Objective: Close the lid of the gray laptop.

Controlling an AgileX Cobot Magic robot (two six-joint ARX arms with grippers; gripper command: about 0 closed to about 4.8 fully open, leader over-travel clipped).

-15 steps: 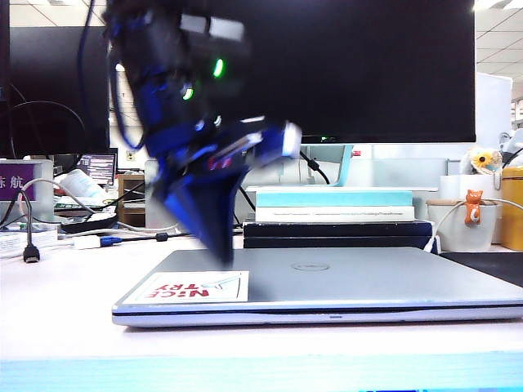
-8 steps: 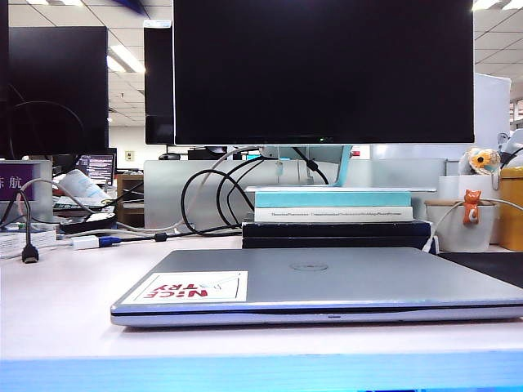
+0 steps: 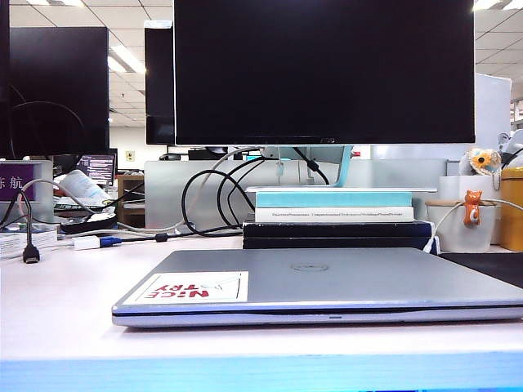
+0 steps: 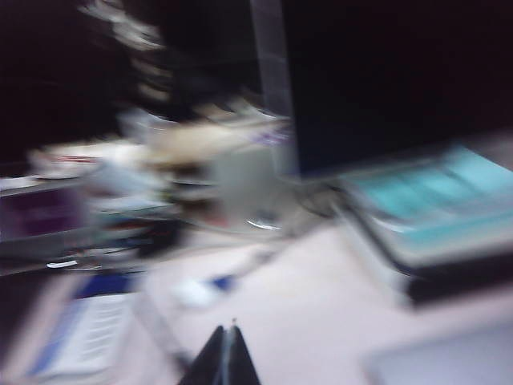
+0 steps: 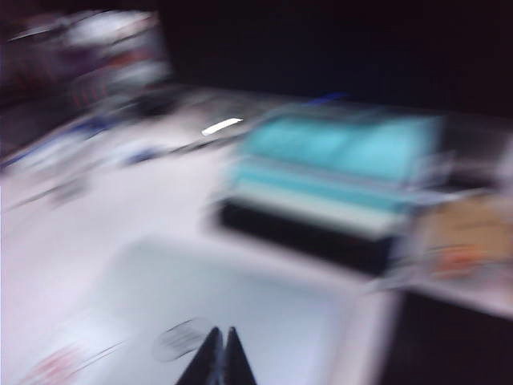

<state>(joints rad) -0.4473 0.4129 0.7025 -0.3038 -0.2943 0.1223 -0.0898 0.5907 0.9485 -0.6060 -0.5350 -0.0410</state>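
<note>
A large black monitor (image 3: 324, 72) filled the back of the desk (image 3: 57, 302) as we looked on from the exterior camera, with a second dark screen (image 3: 57, 90) off to the left. Below it the gray laptop (image 3: 327, 290) lay flat at the front of the desk, its lid (image 3: 368, 273) fully down, the round logo (image 3: 310, 266) and the white red-lettered sticker (image 3: 189, 287) facing up. Just behind the laptop sat a stack of books (image 3: 333, 216), teal on top and black beneath, with looping black cables (image 3: 208, 196) beside it and a small orange cat figure (image 3: 472, 206) on a white cup to the right. Neither arm appeared in that view. Both wrist pictures were badly blurred: we saw the left gripper (image 4: 225, 362) above bare desk left of the books, its fingertips pressed together on nothing, and the right gripper (image 5: 219, 361) above the lid near the logo, likewise pinched together and empty.
</note>
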